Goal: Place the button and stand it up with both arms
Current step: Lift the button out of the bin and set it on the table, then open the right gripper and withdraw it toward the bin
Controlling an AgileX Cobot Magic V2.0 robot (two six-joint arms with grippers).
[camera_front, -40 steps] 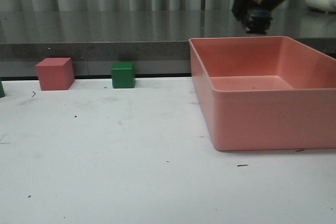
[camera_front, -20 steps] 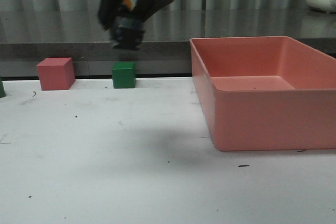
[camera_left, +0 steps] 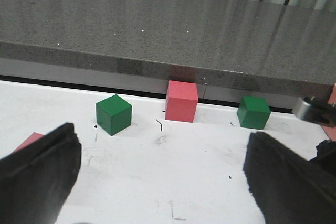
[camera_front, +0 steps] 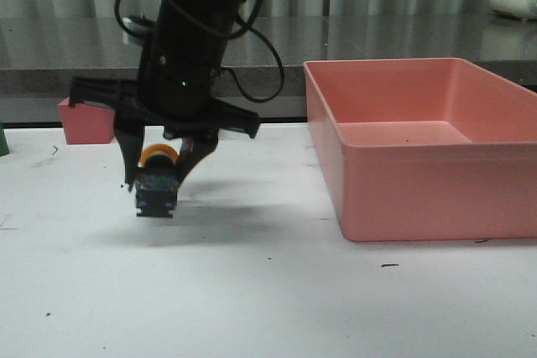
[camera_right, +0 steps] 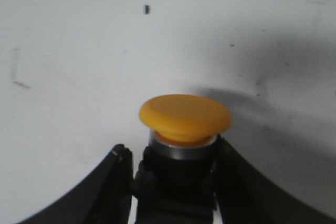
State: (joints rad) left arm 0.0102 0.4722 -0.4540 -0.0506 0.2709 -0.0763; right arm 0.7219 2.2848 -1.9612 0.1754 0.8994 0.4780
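My right gripper (camera_front: 159,172) is shut on the button (camera_front: 158,186) and holds it low over the white table, left of the middle. The yellow cap is on top and the dark base block points down. The base hangs just above the table. In the right wrist view the yellow cap (camera_right: 185,116) sticks out from between the black fingers (camera_right: 118,182), and my right gripper (camera_right: 176,179) clamps the black collar. My left gripper (camera_left: 163,182) is open and empty over bare table; it does not show in the front view.
A big pink bin (camera_front: 419,194) stands on the right. A red cube (camera_front: 82,123) shows partly behind the right arm. The left wrist view shows a green cube (camera_left: 113,114), a red cube (camera_left: 181,100) and another green cube (camera_left: 253,112) along the table's far edge.
My right arm has swung from above the pink bin leftward and down, carrying the button to just over the table. It now hides the green cube in the front view.
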